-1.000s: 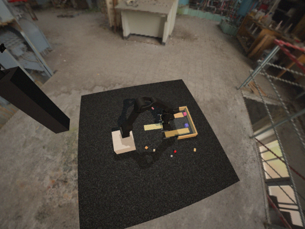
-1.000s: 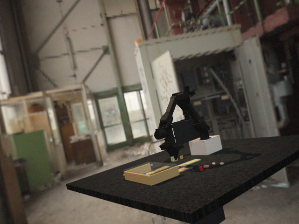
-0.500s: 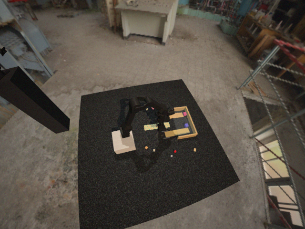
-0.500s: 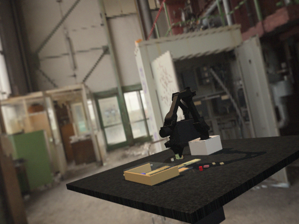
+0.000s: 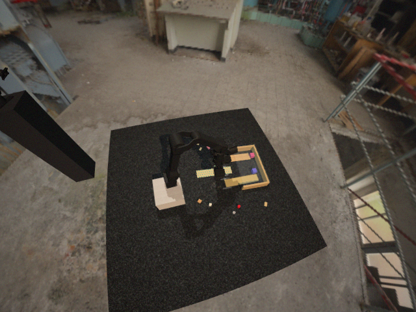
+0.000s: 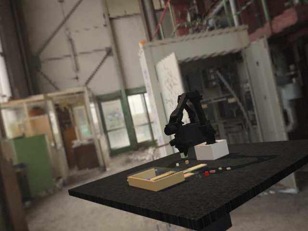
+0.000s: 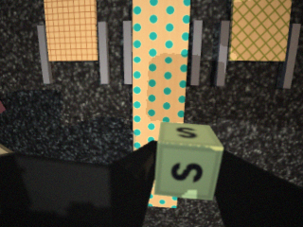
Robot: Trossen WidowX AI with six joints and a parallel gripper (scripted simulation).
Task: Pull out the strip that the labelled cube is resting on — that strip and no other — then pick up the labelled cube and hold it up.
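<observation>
Green and marked with a black S, the labelled cube (image 7: 187,162) is clamped between the dark fingers of the gripper (image 6: 183,154), which are closed on its two sides about a third open. In the exterior view the cube hangs above the black mat (image 5: 214,255), clear of the dotted strip (image 7: 160,95) directly under it. That strip is drawn out from the wooden tray (image 5: 263,171) toward the arm's base.

I judge the hold-up step is in hand. To do it well, keep the squeeze steady and the wrist level, and rise straight, without swinging.

Beside the dotted strip lie a gridded strip (image 7: 71,29) and a cross-hatched strip (image 7: 259,29), each between grey rails (image 7: 103,52). Small loose blocks (image 5: 199,201) lie on the mat, far below the cube, so nothing seems to block the way up.
</observation>
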